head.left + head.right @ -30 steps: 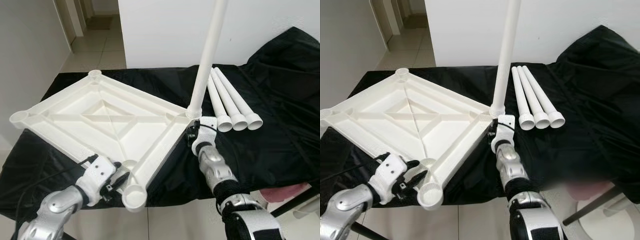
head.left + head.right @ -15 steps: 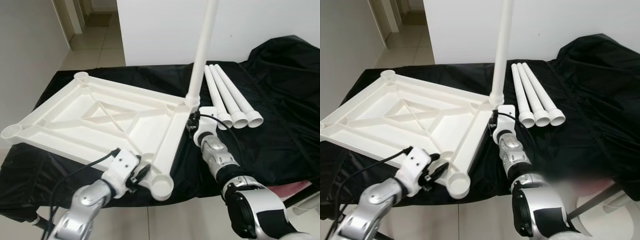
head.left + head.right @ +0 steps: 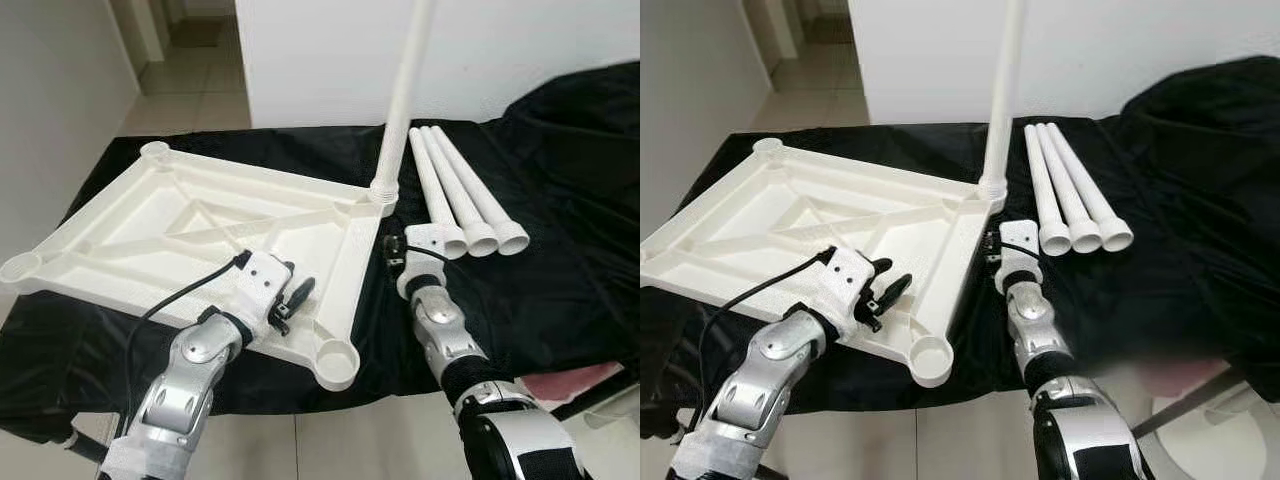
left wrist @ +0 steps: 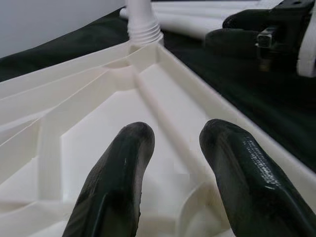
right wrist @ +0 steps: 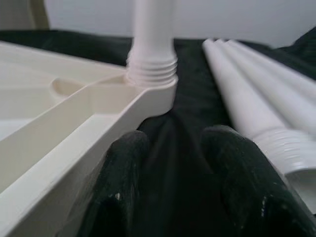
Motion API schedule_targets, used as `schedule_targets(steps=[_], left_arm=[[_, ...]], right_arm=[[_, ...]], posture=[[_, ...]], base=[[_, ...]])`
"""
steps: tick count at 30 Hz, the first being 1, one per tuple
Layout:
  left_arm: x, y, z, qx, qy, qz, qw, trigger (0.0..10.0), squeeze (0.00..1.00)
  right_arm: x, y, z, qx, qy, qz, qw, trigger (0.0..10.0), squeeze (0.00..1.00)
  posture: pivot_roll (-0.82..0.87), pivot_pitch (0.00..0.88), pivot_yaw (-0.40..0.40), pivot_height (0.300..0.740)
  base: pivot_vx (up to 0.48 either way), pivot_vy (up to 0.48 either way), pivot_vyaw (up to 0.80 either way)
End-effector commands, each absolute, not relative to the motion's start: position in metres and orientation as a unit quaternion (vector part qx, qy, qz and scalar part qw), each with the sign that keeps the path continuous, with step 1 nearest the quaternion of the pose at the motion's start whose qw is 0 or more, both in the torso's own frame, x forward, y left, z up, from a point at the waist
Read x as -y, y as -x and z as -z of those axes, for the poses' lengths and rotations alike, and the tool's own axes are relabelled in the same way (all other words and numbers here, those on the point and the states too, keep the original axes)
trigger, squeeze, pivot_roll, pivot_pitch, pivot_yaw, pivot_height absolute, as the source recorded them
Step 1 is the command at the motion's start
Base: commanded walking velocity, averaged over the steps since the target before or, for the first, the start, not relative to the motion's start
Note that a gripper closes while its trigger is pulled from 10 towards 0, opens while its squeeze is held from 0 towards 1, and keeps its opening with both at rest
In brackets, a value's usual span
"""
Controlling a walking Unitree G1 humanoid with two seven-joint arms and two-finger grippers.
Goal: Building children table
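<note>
The white tabletop [image 3: 190, 225] lies upside down on the black-draped table. One white leg [image 3: 400, 100] stands upright, screwed into the tabletop's right corner socket [image 5: 150, 66]. Three loose legs [image 3: 462, 200] lie side by side to the right of it. My left gripper [image 3: 295, 298] hovers open over the tabletop's underside near the front rim, with nothing between its fingers [image 4: 116, 182]. My right gripper [image 3: 393, 250] is open and low over the cloth, a little short of the leg's threaded base, its fingers [image 5: 123, 168] apart and holding nothing.
The black cloth [image 3: 560, 250] bunches up high at the back right. The empty front corner socket [image 3: 338, 362] lies just inside the table's front edge. A white wall stands behind, with tiled floor [image 3: 190, 90] to the left. Something pink [image 3: 570, 385] sits low at the right.
My left gripper has left the tabletop's front rim and moved up over its underside. The tabletop has swung and its front corner sits further right. My right gripper has drawn back slightly.
</note>
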State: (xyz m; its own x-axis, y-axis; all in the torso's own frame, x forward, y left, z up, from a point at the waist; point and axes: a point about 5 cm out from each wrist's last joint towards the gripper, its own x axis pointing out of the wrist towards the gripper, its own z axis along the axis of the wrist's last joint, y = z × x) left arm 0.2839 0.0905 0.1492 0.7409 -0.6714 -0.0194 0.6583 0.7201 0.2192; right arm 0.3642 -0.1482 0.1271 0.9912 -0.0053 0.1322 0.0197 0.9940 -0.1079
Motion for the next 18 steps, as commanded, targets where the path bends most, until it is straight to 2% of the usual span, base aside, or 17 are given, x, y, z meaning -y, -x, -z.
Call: schedule_targets(steps=[1,6,14,16,18], left_arm=[[-0.099,-0.292,-0.151,0.041,-0.098,0.268,0.958,10.0,0.0],[-0.091,-0.302,-0.165,0.07,-0.062,0.282,0.955,10.0,0.0],[-0.088,-0.311,-0.175,0.09,-0.034,0.301,0.949,10.0,0.0],[-0.084,-0.316,-0.178,0.076,0.006,0.312,0.947,10.0,0.0],[-0.084,-0.316,-0.178,0.076,0.006,0.312,0.947,10.0,0.0]], right_arm=[[0.15,-0.362,-0.129,0.083,0.05,0.016,0.995,10.0,0.0],[0.176,-0.345,-0.132,0.131,0.049,0.094,0.986,10.0,0.0],[0.188,-0.339,-0.137,0.15,0.037,0.112,0.982,10.0,0.0],[0.195,-0.339,-0.139,0.148,0.04,0.128,0.98,10.0,0.0],[0.195,-0.339,-0.139,0.148,0.04,0.128,0.98,10.0,0.0]], posture=[[-0.01,0.039,0.05,0.74],[-0.04,0.037,0.057,0.74],[-0.04,0.042,0.049,0.74],[-0.06,0.045,0.06,0.74],[-0.06,0.045,0.06,0.74]], base=[[0.0,0.0,0.0],[0.0,0.0,0.0],[0.0,0.0,0.0],[0.0,0.0,0.0],[0.0,0.0,0.0]])
